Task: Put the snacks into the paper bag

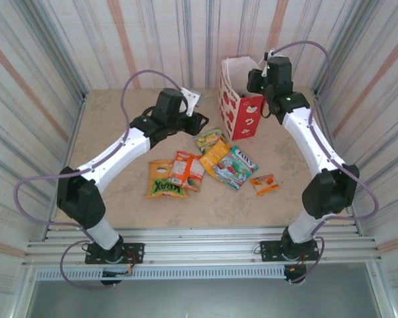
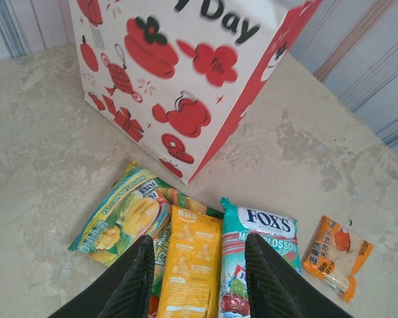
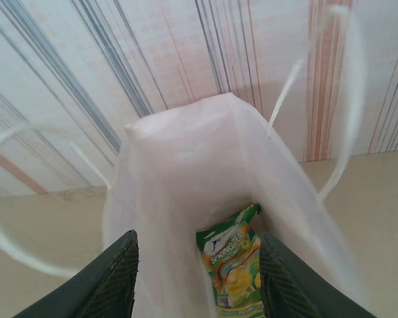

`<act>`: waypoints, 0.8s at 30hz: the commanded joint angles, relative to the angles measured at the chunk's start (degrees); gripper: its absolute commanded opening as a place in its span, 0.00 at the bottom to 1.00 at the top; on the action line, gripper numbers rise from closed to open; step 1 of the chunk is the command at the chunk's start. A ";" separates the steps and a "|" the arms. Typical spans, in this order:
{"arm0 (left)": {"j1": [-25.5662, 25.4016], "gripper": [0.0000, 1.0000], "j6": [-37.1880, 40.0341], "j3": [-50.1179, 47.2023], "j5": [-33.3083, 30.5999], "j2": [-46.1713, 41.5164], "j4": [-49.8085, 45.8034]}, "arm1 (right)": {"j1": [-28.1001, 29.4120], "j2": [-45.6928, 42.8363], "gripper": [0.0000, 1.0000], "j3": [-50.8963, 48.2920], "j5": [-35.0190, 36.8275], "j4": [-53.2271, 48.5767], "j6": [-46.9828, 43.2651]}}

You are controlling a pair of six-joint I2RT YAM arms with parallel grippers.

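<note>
Top external: paper bag [image 1: 241, 109] upright at upper centre-right, right gripper [image 1: 255, 81] at its open top; left gripper [image 1: 200, 123] just left of the bag, above loose snacks [image 1: 186, 169] spread mid-frame on the table [image 1: 106, 112].

Left wrist: jaws moderately apart, clamping nothing; dark fingers [image 2: 136, 278] at the bottom edge, framing a yellow packet [image 2: 189, 265] flat on the table; cannot tell whether touching it; bag at upper centre, red-printed side facing.

Right wrist: jaws well apart and empty, poised over the bag's white interior; green packet [image 3: 232, 265] down inside, at lower centre.
</note>
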 commanded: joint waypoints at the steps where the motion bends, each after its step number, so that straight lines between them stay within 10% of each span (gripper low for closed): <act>1: -1.29 0.41 -0.83 -1.68 0.19 -1.65 -1.03 | 0.40 -6.69 0.51 -3.73 -0.06 -0.31 0.92; 24: -2.32 0.42 -15.28 1.95 18.53 18.69 2.75 | -6.99 -29.45 0.54 -48.95 -26.93 -3.72 19.07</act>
